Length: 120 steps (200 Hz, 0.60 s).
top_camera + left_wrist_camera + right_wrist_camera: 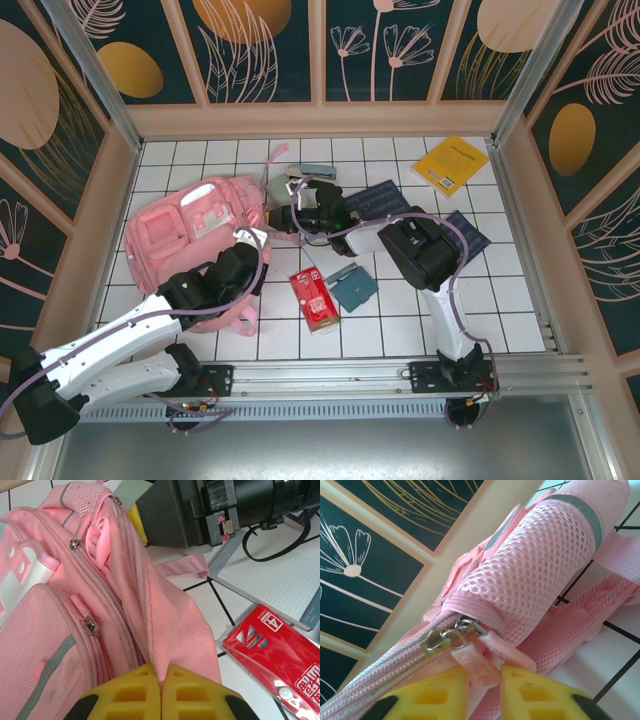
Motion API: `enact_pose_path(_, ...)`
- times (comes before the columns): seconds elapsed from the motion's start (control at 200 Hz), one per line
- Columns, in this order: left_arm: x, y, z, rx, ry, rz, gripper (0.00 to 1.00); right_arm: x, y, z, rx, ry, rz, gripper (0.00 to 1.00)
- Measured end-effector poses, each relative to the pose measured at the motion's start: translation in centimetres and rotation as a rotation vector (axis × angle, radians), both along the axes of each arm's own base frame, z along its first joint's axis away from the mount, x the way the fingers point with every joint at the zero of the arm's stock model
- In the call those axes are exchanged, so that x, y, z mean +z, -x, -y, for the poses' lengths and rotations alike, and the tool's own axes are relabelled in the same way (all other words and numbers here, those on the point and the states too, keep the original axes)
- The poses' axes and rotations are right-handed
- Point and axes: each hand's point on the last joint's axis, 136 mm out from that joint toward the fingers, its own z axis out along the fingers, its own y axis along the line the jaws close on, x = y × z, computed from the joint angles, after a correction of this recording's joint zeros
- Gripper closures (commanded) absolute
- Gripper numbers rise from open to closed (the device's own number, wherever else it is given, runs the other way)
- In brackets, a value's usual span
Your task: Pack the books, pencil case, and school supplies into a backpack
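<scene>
The pink backpack [195,235] lies at the left of the tiled table. My left gripper [250,242] is shut on a fold of its pink fabric [170,630], the yellow fingertips [135,690] pressed together on it. My right gripper [281,219] is at the bag's right edge, closing on a pink zipper pull [484,669] beside the mesh side pocket [540,565]. The yellow book [451,163] lies at the back right, with navy books [378,200] near the right arm. The mint pencil case [279,187] and the stapler [313,172] lie behind the right gripper.
A red packet [313,298] and a small teal square [353,287] lie in front of the bag's right side; the red packet [280,655] is close to my left gripper. Wooden walls ring the table, and a metal rail runs along the near edge.
</scene>
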Motion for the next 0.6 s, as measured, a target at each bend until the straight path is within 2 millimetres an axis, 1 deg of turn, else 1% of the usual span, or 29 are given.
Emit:
enact_pose_path(0.025, 0.0, 0.0, 0.0, 0.000, 0.000, 0.000, 1.00, -0.1, 0.1, 0.1, -0.002, 0.001, -0.001, 0.93)
enact_pose_path(0.03, 0.0, 0.0, 0.0, 0.000, 0.000, 0.000, 1.00, -0.2, 0.1, 0.1, -0.001, 0.002, 0.000, 0.96)
enact_pose_path(0.08, 0.0, 0.0, 0.0, -0.001, -0.001, -0.001, 1.00, -0.4, 0.2, 0.1, -0.001, 0.006, -0.003, 1.00)
enact_pose_path(0.25, 0.0, 0.0, 0.0, -0.001, -0.001, -0.001, 1.00, -0.5, 0.2, 0.2, -0.005, 0.008, 0.007, 1.00)
enact_pose_path(0.38, -0.1, 0.0, 0.0, 0.001, -0.003, -0.002, 1.00, -0.7, 0.6, 1.3, -0.038, 0.039, 0.020, 1.00)
enact_pose_path(0.601, -1.2, -0.3, 0.3, 0.013, -0.022, -0.026, 1.00, 0.5, 0.1, 2.1, -0.077, 0.115, 0.103, 1.00)
